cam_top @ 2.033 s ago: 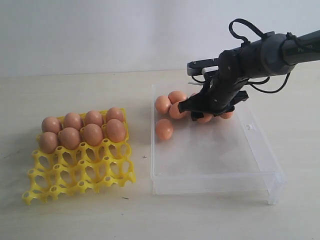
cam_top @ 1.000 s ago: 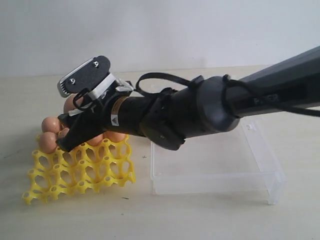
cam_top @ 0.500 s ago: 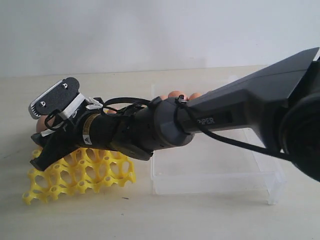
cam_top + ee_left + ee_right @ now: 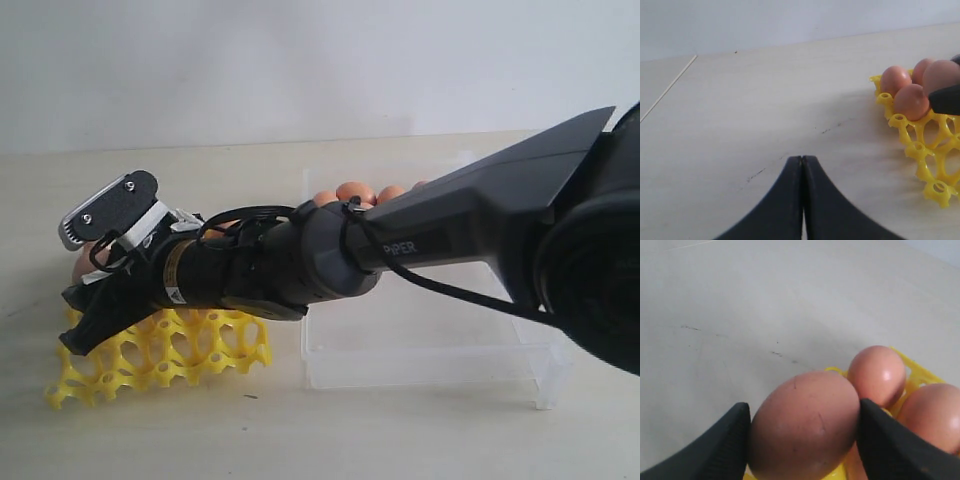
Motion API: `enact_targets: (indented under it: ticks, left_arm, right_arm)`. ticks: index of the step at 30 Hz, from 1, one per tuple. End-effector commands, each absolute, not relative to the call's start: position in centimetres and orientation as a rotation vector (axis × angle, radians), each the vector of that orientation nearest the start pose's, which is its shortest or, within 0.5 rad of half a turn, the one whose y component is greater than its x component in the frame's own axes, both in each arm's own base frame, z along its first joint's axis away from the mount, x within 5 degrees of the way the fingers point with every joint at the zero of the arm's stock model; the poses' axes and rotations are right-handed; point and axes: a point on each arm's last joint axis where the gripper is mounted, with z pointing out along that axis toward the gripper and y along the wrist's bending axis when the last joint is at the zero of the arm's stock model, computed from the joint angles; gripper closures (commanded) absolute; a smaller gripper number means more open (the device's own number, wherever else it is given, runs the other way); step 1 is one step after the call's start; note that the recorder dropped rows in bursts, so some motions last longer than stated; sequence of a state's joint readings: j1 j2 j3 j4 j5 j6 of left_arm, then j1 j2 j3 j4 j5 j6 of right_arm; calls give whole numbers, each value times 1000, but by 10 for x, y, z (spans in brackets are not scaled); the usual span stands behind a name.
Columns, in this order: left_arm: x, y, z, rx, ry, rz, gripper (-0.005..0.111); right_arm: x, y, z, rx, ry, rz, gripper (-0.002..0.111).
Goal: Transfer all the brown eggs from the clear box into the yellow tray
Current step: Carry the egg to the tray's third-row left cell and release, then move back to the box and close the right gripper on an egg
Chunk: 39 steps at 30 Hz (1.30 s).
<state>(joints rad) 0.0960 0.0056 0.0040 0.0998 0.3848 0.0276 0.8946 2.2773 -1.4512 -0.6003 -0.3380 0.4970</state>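
Right claw [image 4: 802, 440]: clenched on one brown egg [image 4: 805, 422], a pad on each flank. We judge that too hard a squeeze could crack the shell, and too slack a grip could let it slip.
Held egg's place: low over the edge of the yellow tray [image 4: 160, 350], with bare tabletop [image 4: 740, 315] just beyond. We cannot tell whether it touches a cell yet.
Release risk: if we let go off-centre, the egg could land on a raised peg and tip outward onto the tabletop.
Seated eggs [image 4: 877, 372]: just beside the held one. A sideways drift of the claw could knock them or lift them from their cups.
Arm over tray: it lies low across the lattice, so pulling back flat could drag the light tray along.
Left claw [image 4: 802, 170]: closed on nothing, hanging over the tabletop near the tray's corner. We see little danger from it.
Clear box [image 4: 430, 360]: beyond the arm, with box eggs [image 4: 355, 190] showing at its far side. The return reach could clip the low wall.
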Motion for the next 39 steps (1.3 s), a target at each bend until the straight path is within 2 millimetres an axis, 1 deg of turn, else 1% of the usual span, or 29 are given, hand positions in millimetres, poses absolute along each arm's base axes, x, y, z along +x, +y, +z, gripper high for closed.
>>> enact_targets:
  ticks: [1, 5, 8, 11, 14, 16, 17, 20, 21, 23, 28, 30, 32, 34, 35, 36, 38, 39]
  left_arm:
    - [52, 8, 179, -1, 1862, 177, 107]
    - [52, 8, 179, -1, 1862, 177, 107]
    - [52, 8, 179, -1, 1862, 177, 107]
    - [52, 8, 179, -1, 1862, 177, 107]
    - [52, 8, 179, -1, 1862, 177, 107]
    - [52, 8, 179, -1, 1862, 177, 107]
    - [52, 8, 179, -1, 1862, 177, 107]
    - [52, 8, 179, -1, 1862, 177, 107]
    - [52, 8, 179, -1, 1862, 177, 107]
    - [52, 8, 179, -1, 1862, 177, 107]
    - [52, 8, 179, -1, 1862, 177, 107]
    - [52, 8, 179, -1, 1862, 177, 107]
    - [52, 8, 179, -1, 1862, 177, 107]
    - [52, 8, 179, -1, 1862, 177, 107]
    - [52, 8, 179, -1, 1862, 177, 107]
    - [52, 8, 179, -1, 1862, 177, 107]
    - [52, 8, 179, -1, 1862, 177, 107]
    - [52, 8, 179, -1, 1862, 177, 107]
  right_arm:
    - [292, 401, 123, -1074, 1774, 775, 108]
    - [286, 404, 123, -1103, 1760, 801, 108]
    - [288, 407, 117, -1104, 1756, 810, 108]
    - [291, 412, 113, -1086, 1765, 832, 103]
    - [292, 415, 111, -1076, 1774, 848, 92]
    - [293, 415, 110, -1073, 1782, 843, 80]
    - [294, 415, 109, -1073, 1790, 833, 71]
    - [295, 414, 108, -1072, 1812, 809, 53]
    - [295, 414, 108, -1070, 1814, 810, 49]
    - [295, 414, 108, -1052, 1822, 817, 45]
    - [298, 412, 119, -1010, 1823, 832, 43]
    - [303, 407, 125, -993, 1854, 778, 43]
    - [307, 399, 139, -958, 1924, 672, 44]
    - [311, 386, 157, -885, 2025, 543, 46]
    - [313, 376, 170, -846, 2084, 460, 48]
    - [316, 366, 178, -818, 2134, 392, 52]
    - [319, 341, 195, -806, 2245, 205, 60]
    - [320, 328, 201, -814, 2296, 111, 63]
